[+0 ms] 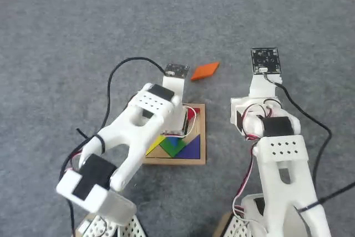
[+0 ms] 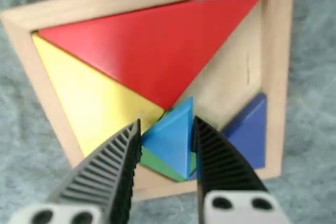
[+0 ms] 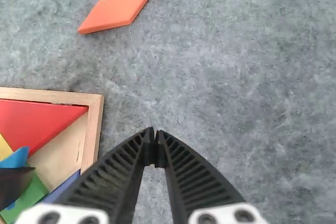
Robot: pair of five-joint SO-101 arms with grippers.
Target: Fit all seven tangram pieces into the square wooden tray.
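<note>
Left gripper point(image 2: 166, 121) is partway closed, pinching the light blue triangle point(image 2: 170, 142) right over the tray point(image 2: 278, 51). Its wrist view has the red triangle point(image 2: 157, 40) and yellow triangle point(image 2: 94, 103) seated just past the fingertips. Right gripper point(image 3: 155, 136) is closed tight on nothing, above the grey mat point(image 3: 252, 77) just off the tray's corner. The orange parallelogram point(image 3: 114, 10) lies on the mat well ahead of its tips.

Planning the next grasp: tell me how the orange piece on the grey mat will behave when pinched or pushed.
The orange piece looks flat and rigid, so it should stay stiff and not roll. It lies flush on the fuzzy grey mat, so a push would probably drag. Its thin edges may slip from a pinch.
</note>
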